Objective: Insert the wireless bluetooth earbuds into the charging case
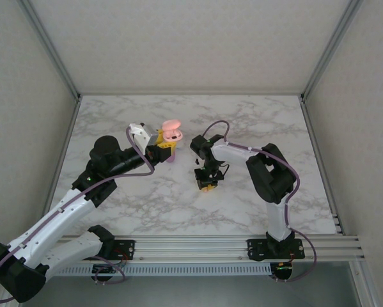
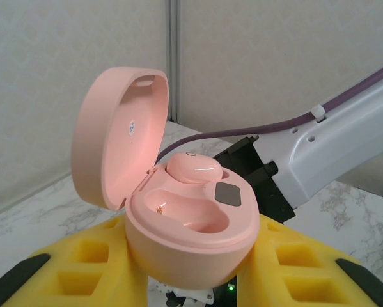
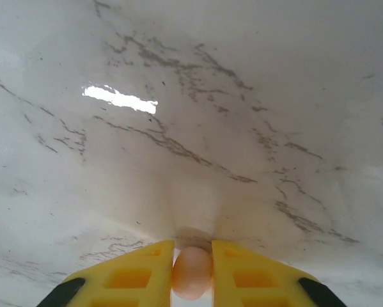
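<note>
The peach-pink charging case (image 2: 191, 236) sits between the yellow fingers of my left gripper (image 2: 191, 281), which is shut on it. Its lid (image 2: 117, 137) stands open. One earbud (image 2: 194, 167) rests in the far socket and the near socket (image 2: 185, 214) is bare. From above, the case (image 1: 171, 133) is held over the table's middle. My right gripper (image 3: 192, 272) points down at the marble, shut on a second peach-pink earbud (image 3: 192, 272) pinched between its yellow fingertips. In the top view that gripper (image 1: 208, 185) hangs low, to the right of the case.
The white marble table (image 1: 242, 204) lies under both arms. Grey walls and metal frame posts (image 1: 50, 51) close in the back and sides. A rail (image 1: 204, 243) runs along the near edge. The right arm (image 2: 344, 141) with its purple cable crosses behind the case.
</note>
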### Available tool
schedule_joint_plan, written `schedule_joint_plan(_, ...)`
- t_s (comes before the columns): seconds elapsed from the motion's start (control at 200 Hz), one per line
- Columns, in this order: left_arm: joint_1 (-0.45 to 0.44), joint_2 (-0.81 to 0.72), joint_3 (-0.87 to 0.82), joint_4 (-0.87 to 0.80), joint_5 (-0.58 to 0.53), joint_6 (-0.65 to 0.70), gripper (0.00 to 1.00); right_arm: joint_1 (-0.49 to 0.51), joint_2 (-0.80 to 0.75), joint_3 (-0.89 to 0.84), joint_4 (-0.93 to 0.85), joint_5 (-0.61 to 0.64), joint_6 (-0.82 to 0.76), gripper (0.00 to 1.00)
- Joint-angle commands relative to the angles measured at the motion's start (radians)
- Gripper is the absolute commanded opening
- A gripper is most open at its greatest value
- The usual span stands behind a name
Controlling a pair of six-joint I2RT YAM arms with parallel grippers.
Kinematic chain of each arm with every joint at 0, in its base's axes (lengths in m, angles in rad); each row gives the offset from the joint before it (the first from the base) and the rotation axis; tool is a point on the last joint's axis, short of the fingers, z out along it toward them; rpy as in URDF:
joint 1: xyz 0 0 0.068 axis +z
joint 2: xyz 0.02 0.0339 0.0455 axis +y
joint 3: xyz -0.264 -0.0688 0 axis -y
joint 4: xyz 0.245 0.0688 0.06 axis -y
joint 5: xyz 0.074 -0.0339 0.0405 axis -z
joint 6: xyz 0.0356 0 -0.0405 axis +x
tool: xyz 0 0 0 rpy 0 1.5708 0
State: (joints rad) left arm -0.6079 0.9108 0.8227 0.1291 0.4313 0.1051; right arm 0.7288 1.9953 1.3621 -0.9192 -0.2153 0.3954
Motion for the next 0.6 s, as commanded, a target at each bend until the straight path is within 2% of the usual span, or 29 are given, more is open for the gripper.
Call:
schedule_joint_plan(0.0,-0.003,-0.001,0.013,0.021,-0.008,0.007,0.18,0.008,-0.084,0.005,-0.01,0.019,0.025,0.18)
schedule_joint_plan(0.125,-0.003,0.015,0.008,0.03,-0.007,0.014,0.18,-0.03,-0.231,-0.008,-0.004,0.009,0.061,0.17)
schedule_joint_plan(0.38,-0.004,0.064,-0.039,0.124,0.045,0.04,0.17,-0.125,-0.628,0.066,0.078,-0.142,0.132,0.17)
schedule_joint_plan(0.476,-0.004,0.091,-0.048,0.157,0.069,0.043,0.18,-0.128,-0.704,0.122,0.129,-0.221,0.152,0.18)
schedule_joint_plan(0.596,-0.01,0.13,-0.033,0.173,0.111,0.042,0.17,-0.128,-0.722,0.162,0.226,-0.345,0.206,0.18)
